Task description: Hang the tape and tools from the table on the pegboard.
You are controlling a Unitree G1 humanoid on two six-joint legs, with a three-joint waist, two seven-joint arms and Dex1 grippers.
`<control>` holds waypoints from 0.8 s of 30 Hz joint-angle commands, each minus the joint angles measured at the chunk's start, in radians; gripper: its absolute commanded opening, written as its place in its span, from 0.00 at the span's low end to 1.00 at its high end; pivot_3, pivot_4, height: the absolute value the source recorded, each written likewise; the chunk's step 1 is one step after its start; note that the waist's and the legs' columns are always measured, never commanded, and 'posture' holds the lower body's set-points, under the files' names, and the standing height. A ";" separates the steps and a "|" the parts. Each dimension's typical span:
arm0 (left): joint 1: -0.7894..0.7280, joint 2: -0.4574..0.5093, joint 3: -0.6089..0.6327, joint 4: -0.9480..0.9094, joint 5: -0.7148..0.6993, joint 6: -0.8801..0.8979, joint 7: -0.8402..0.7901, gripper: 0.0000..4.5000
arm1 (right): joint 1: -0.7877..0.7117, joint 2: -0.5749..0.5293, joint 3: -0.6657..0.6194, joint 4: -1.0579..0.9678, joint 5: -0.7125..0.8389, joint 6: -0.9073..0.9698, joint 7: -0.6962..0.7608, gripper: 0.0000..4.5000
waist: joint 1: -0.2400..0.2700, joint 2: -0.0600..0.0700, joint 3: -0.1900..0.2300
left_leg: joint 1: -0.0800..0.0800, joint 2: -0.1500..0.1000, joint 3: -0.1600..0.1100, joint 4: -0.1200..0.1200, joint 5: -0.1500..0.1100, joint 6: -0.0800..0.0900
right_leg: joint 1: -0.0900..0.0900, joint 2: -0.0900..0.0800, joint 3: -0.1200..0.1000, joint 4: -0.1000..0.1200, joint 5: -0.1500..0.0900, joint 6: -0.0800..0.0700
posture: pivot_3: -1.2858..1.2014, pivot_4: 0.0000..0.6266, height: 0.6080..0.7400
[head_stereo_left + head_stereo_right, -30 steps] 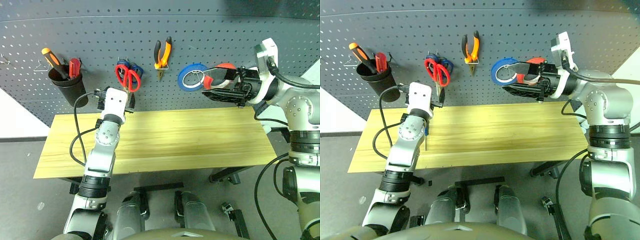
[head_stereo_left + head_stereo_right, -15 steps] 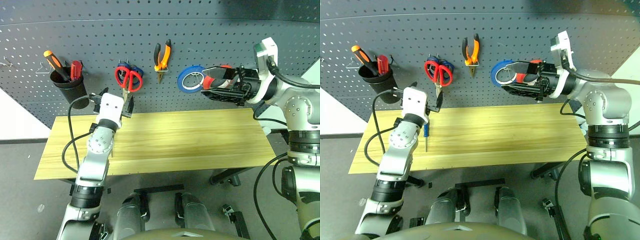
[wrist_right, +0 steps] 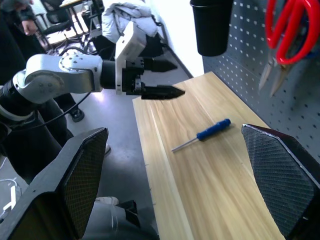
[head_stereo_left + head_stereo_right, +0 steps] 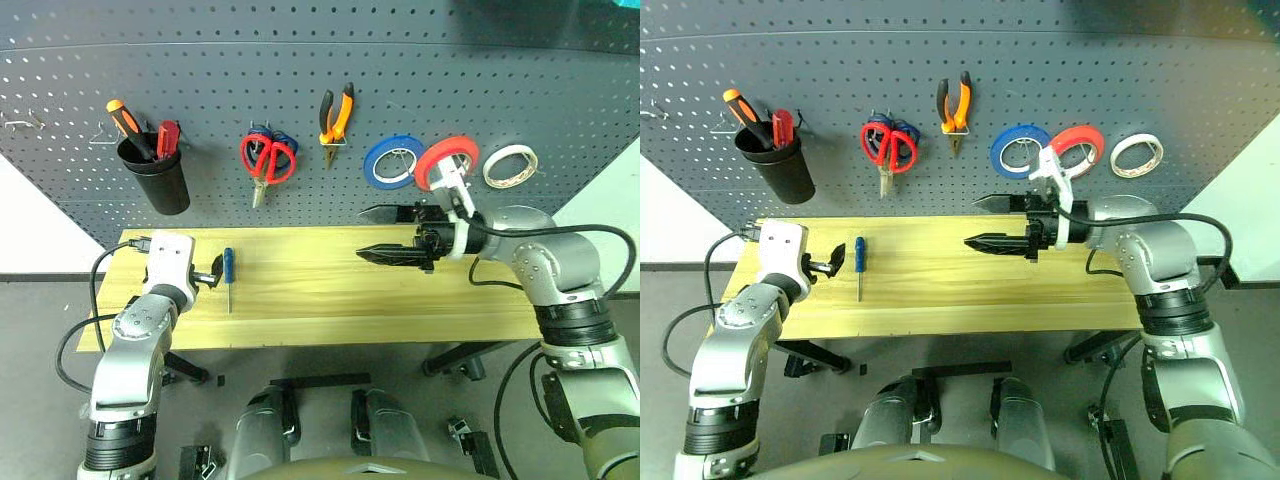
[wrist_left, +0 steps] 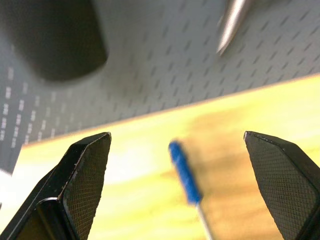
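Looking down over the long light yellowish wooden table (image 4: 330, 290), we see one tool on it: the small slim blue-handled screwdriver (image 4: 228, 275), lying near the table's left end with its blue handle toward the wall and its thin metal shaft toward us.

Our left gripper (image 4: 208, 272) hangs just beside that screwdriver, on its left, with the two black fingers spread wide and nothing between them; in the left wrist view the screwdriver lies between the open fingers (image 5: 85, 175), further ahead on the wood.

Our right gripper (image 4: 385, 233) is held above the middle of the table, pointing left, its fingers wide apart and empty.

On the wide dark grey pegboard (image 4: 300, 90) hang the red-handled scissors (image 4: 265, 160), in front of a blue-handled pair, then the pliers with orange-and-black handles (image 4: 334, 118), a blue roll of tape (image 4: 392, 161), a red-orange roll (image 4: 446, 161) and the thin cream-white ring of tape (image 4: 509, 165) furthest right. A black cup (image 4: 160, 178) at the left of the board holds an orange-handled screwdriver (image 4: 128, 122).
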 commanded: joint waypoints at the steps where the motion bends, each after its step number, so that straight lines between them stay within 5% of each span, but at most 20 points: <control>1: -0.069 -0.010 0.057 0.050 -0.009 0.188 0.059 0.99 | -0.054 0.023 0.052 0.039 -0.055 -0.044 0.013 1.00 | 0.002 0.000 0.001 | 0.000 0.000 0.000 0.000 0.000 0.000 | 0.000 0.000 0.000 0.000 0.000 0.000 | 0.53 0.32 0.92; 7: -0.212 0.001 0.050 0.163 -0.022 0.335 0.076 0.99 | -0.127 0.052 0.088 0.130 -0.099 -0.062 0.039 1.00 | 0.024 -0.001 0.015 | 0.000 0.000 0.000 0.000 0.000 0.000 | -0.003 -0.001 0.000 0.000 -0.001 -0.002 | 0.54 0.45 0.92; 15: -0.450 -0.036 0.052 0.413 -0.014 0.367 0.142 0.99 | -0.156 0.040 0.091 0.178 -0.129 -0.044 0.056 1.00 | 0.050 -0.002 0.086 | 0.001 -0.001 -0.001 0.000 0.000 0.000 | -0.003 -0.005 0.001 0.000 -0.002 -0.003 | 0.53 0.61 0.92; 24: -0.625 -0.090 0.024 0.681 -0.012 0.286 0.180 0.99 | -0.110 0.018 0.067 0.132 -0.134 -0.027 0.034 1.00 | 0.045 -0.005 0.149 | -0.001 0.000 -0.001 0.000 0.001 0.000 | -0.002 -0.005 0.002 0.001 -0.002 -0.003 | 0.51 0.66 0.92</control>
